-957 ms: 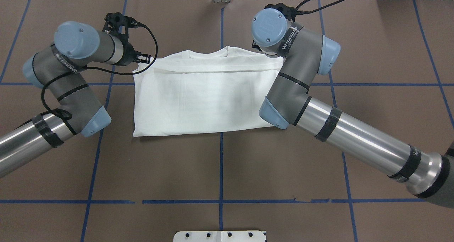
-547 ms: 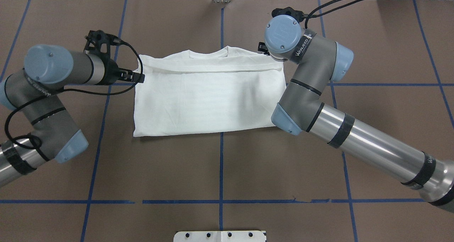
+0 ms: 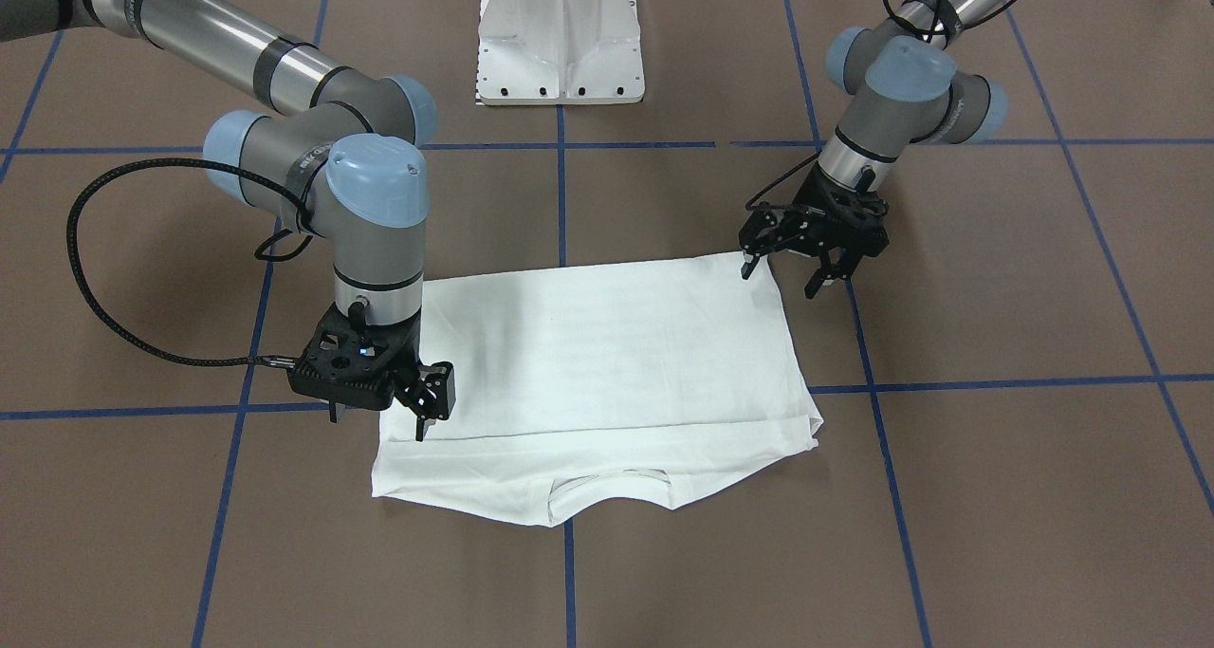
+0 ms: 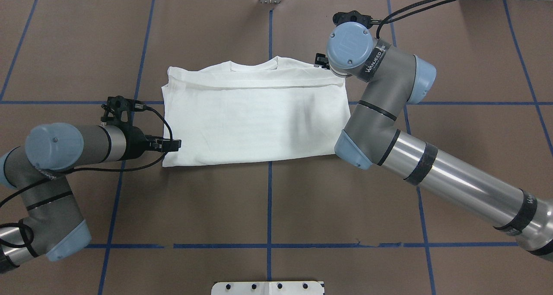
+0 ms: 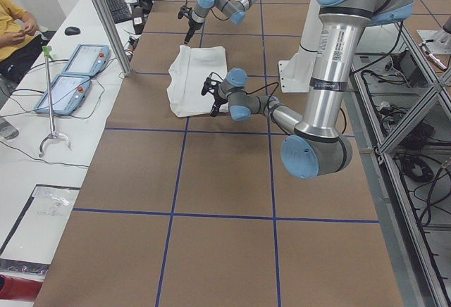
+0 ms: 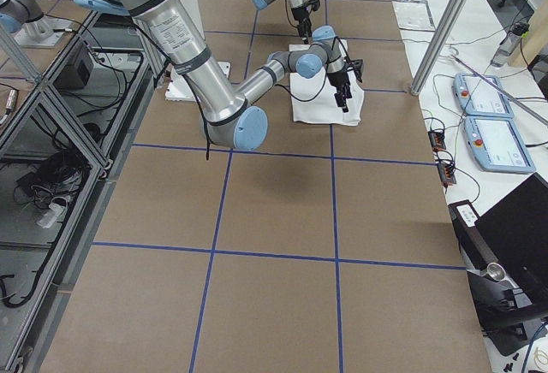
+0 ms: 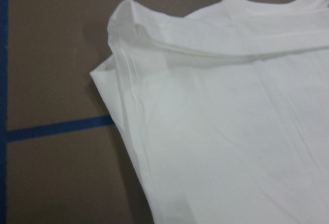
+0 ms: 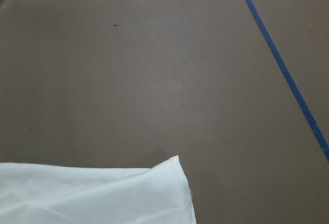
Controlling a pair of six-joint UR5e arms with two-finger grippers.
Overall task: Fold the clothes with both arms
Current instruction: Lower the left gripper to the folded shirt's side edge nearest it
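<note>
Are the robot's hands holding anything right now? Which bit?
Nothing is held. The left gripper and the right gripper are both open at corners of the shirt, with no cloth pinched between their fingers.

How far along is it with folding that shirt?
Done: the shirt lies as a flat rectangle, no sleeves sticking out. In hand: neither grips it; the left gripper and the right gripper hover open at opposite corners. Left: probably at least one more fold to make it smaller.
</note>
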